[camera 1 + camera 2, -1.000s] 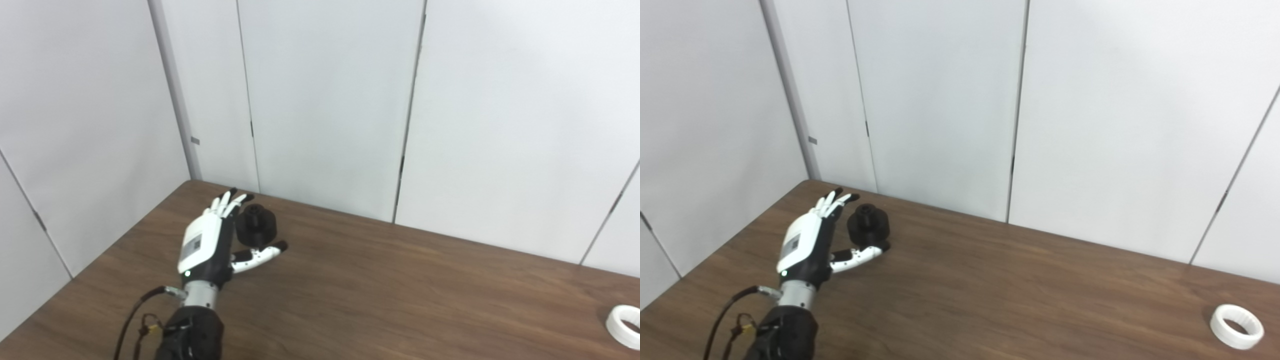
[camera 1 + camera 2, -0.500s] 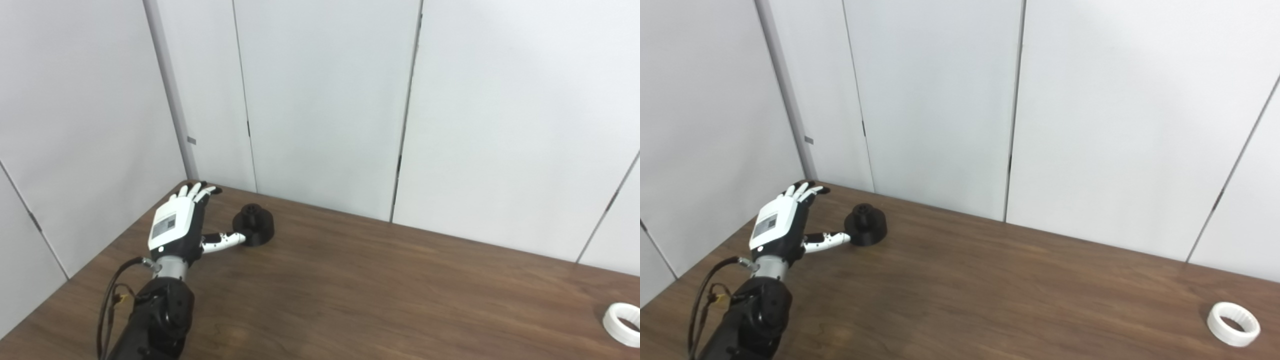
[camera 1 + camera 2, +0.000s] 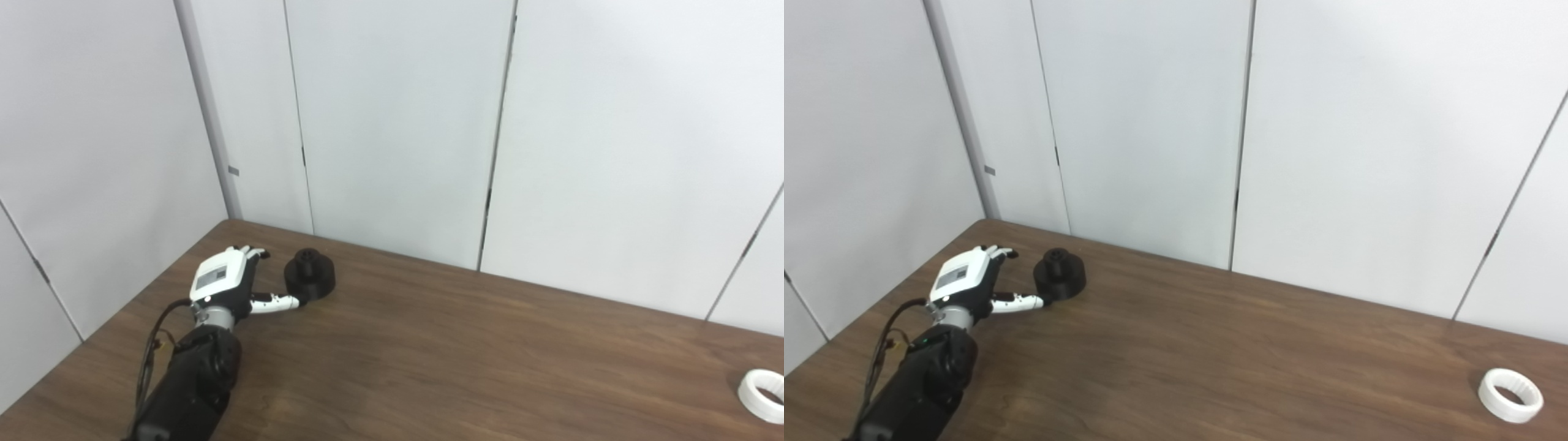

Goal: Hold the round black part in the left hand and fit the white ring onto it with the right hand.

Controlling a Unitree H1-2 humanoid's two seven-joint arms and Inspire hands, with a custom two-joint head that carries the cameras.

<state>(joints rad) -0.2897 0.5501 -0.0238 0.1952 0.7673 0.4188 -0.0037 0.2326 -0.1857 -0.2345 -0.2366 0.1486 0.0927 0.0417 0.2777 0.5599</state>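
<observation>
Fingers spread and empty, the left hand [image 3: 228,282] lies low over the bench [image 3: 465,361] near its far left corner, back of the hand facing up and the dark forearm running in from the lower left. Its thumb [image 3: 1020,302] reaches out sideways toward the round black part [image 3: 310,277], and the tip looks to be touching the part's base, though the view is too distant to be sure. The other fingers point toward the wall, just left of the part. The black part stands upright on the bench. The white ring [image 3: 1511,395] lies flat on the bench well apart, at the far right. The right hand is out of sight.
</observation>
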